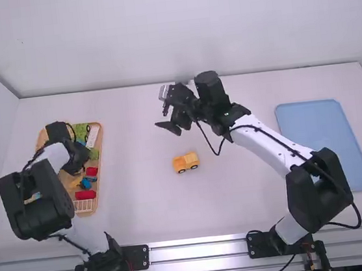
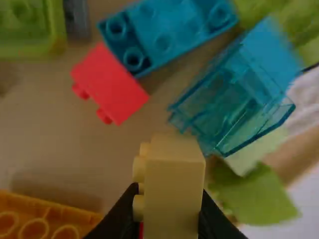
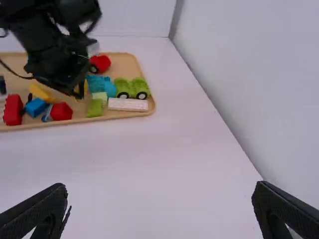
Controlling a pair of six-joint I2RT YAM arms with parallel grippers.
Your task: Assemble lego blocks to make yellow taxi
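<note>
In the high view a yellow taxi body with wheels (image 1: 185,162) stands on the table near the middle. The left gripper (image 1: 77,165) is over the wooden tray at the left. In its wrist view the left gripper (image 2: 167,224) is shut on a yellow block (image 2: 174,184), studs to one side, above the tray's loose blocks. Farther back than the taxi body, the right gripper (image 1: 169,125) hangs over the table; in its wrist view the right gripper (image 3: 159,209) is wide open with nothing between its fingers.
The wooden tray (image 1: 101,159) holds several blocks, among them a red block (image 2: 112,82), a blue block (image 2: 167,35), a transparent blue piece (image 2: 234,99) and a green wheeled piece (image 3: 132,88). A blue tray (image 1: 325,138) lies at the right.
</note>
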